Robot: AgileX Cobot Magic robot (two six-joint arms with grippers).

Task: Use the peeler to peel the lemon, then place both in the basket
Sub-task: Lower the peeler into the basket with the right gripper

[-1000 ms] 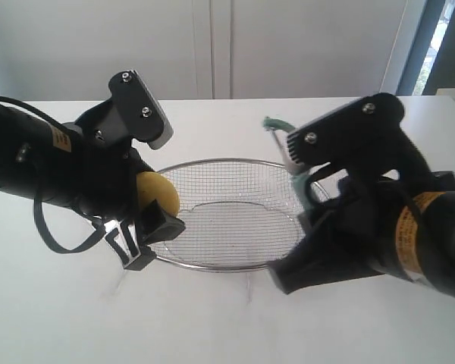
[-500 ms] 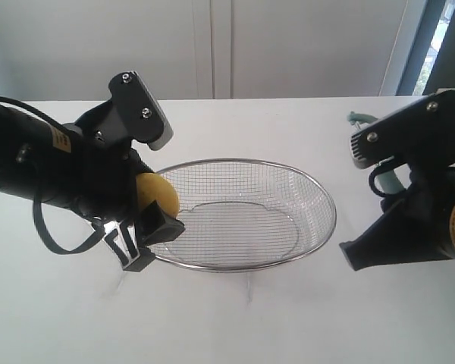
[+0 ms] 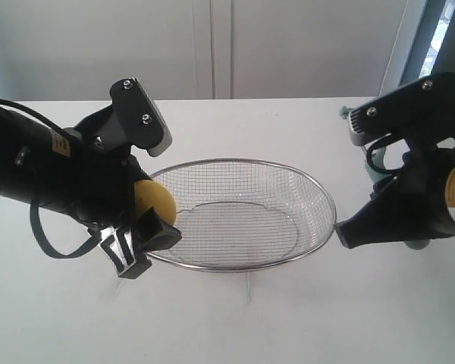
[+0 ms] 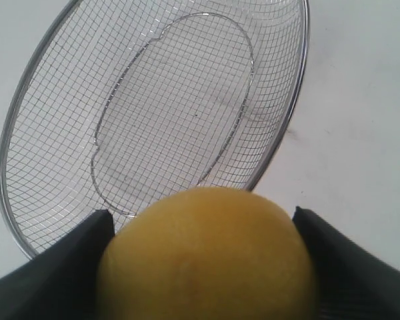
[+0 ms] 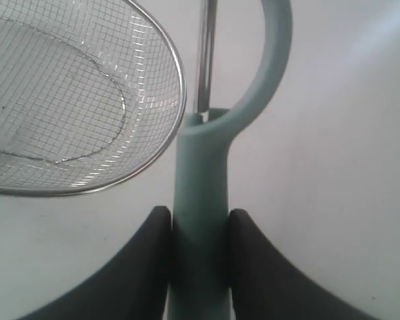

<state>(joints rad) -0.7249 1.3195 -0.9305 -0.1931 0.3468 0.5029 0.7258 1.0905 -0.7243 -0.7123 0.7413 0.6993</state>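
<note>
Plain white worktop (image 3: 235, 326), pale wall behind. Big change: the right claw (image 5: 200, 267), pinched snug on the peeler (image 5: 201, 160) handle, has swung back off the basket (image 3: 246, 161) and now sits just beside its right rim. The left claw (image 4: 203, 267) has barely budged, its jaws wide around the lemon (image 3: 155, 199) at the left rim. My guess is the peeling pass has stopped, and dropping both in comes next.

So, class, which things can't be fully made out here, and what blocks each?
- Peeler blade: right wrist view, cut off by the edge; exterior view, mostly behind the right arm.
- Lemon: left wrist view, part cut off by the edge; exterior view, largely hidden by the left arm.
</note>
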